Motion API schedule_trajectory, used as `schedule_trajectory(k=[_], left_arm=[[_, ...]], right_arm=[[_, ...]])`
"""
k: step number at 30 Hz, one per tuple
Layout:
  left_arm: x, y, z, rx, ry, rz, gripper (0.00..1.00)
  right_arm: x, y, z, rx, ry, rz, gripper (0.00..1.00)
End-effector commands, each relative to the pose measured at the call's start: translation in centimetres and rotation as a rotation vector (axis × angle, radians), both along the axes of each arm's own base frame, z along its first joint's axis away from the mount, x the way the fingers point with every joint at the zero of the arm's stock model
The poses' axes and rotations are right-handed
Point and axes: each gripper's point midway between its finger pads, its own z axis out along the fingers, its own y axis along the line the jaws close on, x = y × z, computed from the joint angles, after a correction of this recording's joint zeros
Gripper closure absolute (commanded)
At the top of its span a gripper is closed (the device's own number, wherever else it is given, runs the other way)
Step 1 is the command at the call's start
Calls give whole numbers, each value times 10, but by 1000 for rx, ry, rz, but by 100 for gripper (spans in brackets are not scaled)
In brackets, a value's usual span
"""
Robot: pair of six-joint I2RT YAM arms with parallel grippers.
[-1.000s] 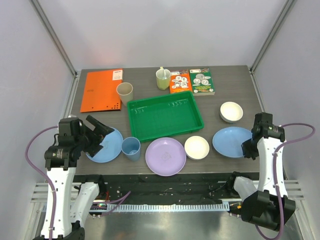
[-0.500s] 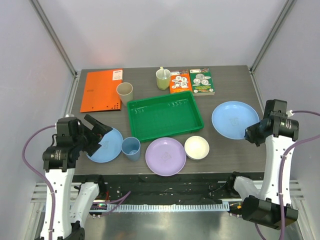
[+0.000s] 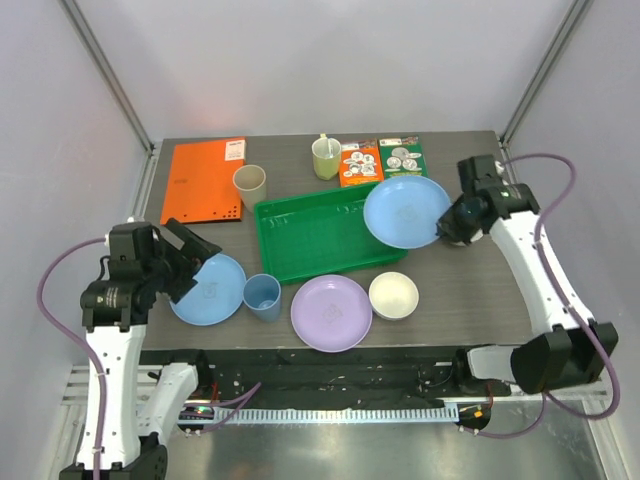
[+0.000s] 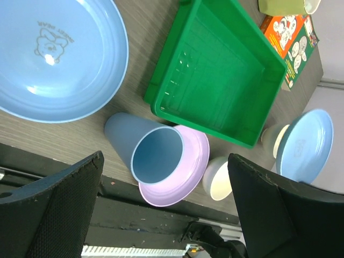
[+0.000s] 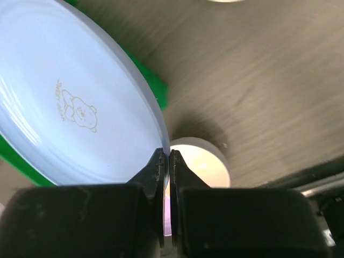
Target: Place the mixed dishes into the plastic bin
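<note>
On the tabletop (image 3: 470,290), the bin (image 3: 320,235) lies just left of my right gripper (image 3: 447,232), which pinches the rim of a blue plate (image 3: 405,212) held over the bin's right end. My left gripper (image 3: 200,268) is spread wide above the second blue plate (image 3: 215,295). The lilac plate (image 3: 331,312), blue cup (image 3: 262,296) and bowl (image 3: 393,295) sit to its right.

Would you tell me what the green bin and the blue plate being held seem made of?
The green bin: likely moulded plastic, semi-gloss; ribbed floor, soft highlights. The held blue plate: probably glossy plastic or melamine; thin rim, printed bear.
</note>
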Motion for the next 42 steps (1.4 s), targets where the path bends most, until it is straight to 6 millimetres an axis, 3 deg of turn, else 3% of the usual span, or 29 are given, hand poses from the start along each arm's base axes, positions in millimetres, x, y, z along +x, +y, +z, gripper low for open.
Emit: schedule_trajectory(k=[1, 6, 10, 14, 19, 20, 28, 34, 42], left_arm=[[9, 11, 24, 83, -61, -1, 4], [22, 21, 45, 145, -68, 12, 4], [24, 23, 50, 164, -54, 3, 5], [27, 26, 52, 186, -40, -2, 5], [35, 22, 47, 165, -15, -14, 6], [36, 21, 48, 163, -17, -16, 6], [53, 27, 69, 187, -46, 1, 7], [58, 37, 50, 228, 47, 34, 7], [75, 30, 56, 184, 9, 33, 7]], right_arm=[[63, 51, 31, -14, -205, 152, 99], [97, 109, 7, 0, -171, 290, 99], [115, 142, -31, -13, -119, 375, 99], [121, 168, -53, -26, -86, 445, 99], [113, 206, -72, -1, -81, 514, 99], [111, 209, -81, 3, -66, 516, 99], [105, 236, -102, 22, -42, 563, 99], [99, 248, -127, 42, 6, 577, 99], [87, 273, -146, 68, 40, 616, 99]])
